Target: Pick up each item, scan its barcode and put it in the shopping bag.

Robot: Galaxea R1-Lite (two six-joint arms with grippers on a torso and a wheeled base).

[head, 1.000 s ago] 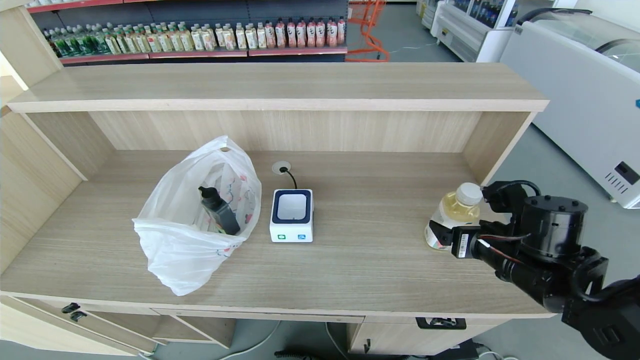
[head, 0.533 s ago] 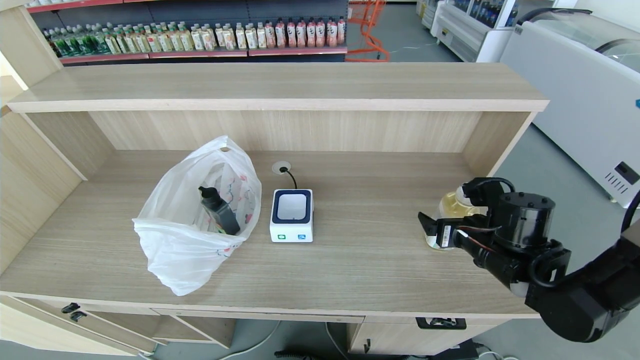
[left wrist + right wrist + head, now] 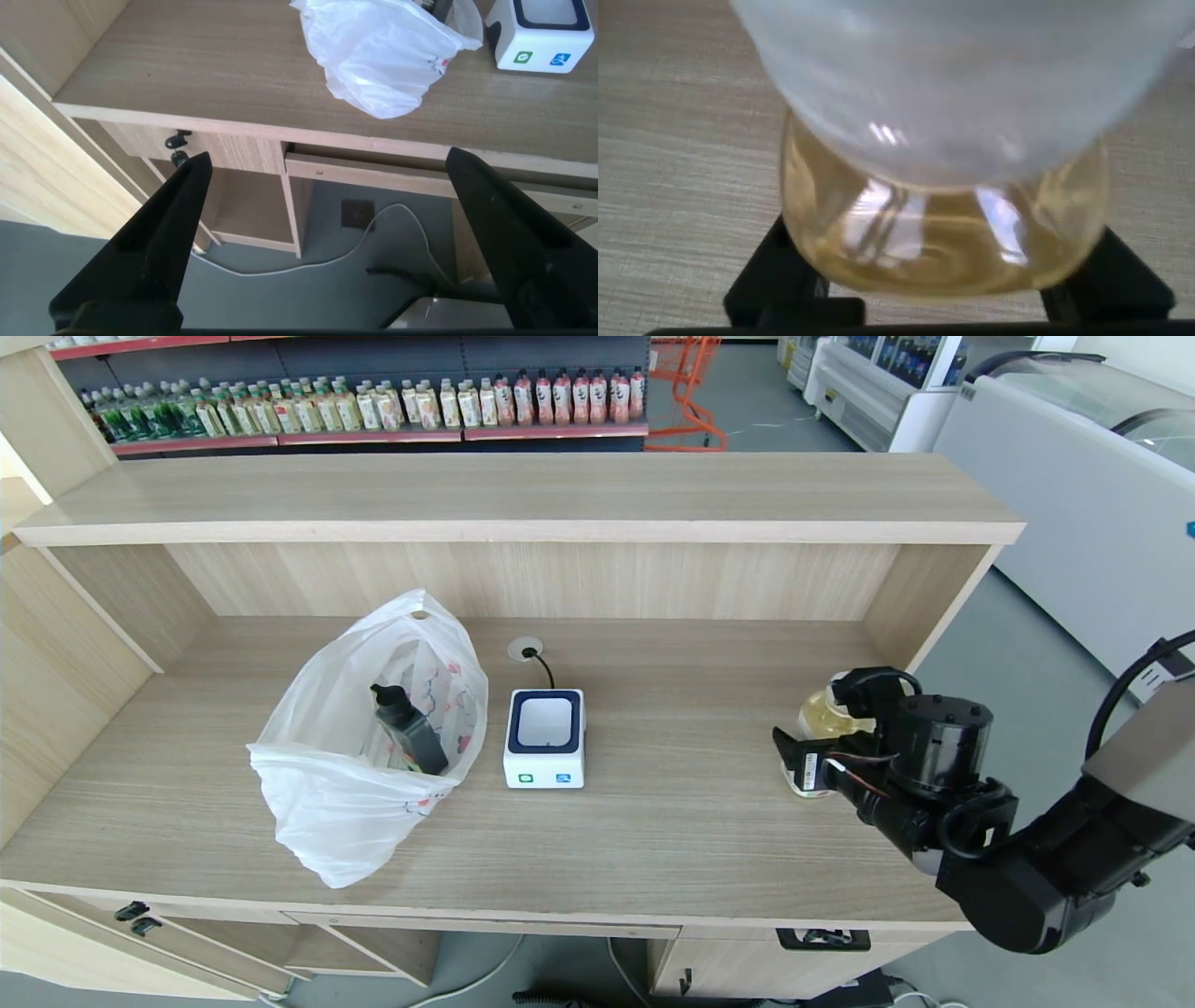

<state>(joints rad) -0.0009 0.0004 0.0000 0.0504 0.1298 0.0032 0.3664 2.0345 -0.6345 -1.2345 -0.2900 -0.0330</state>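
The right claw [image 3: 812, 735] was closing on the bottle [image 3: 825, 715], a finger [image 3: 771, 285] at each side; scanner [image 3: 545, 737] and shopping bag [image 3: 355, 784] stood well to its left.

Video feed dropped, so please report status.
Left gripper open, before wooden counter. Right gripper closing on clear bottle of yellow liquid. White square scanner between bottle and white plastic bag.
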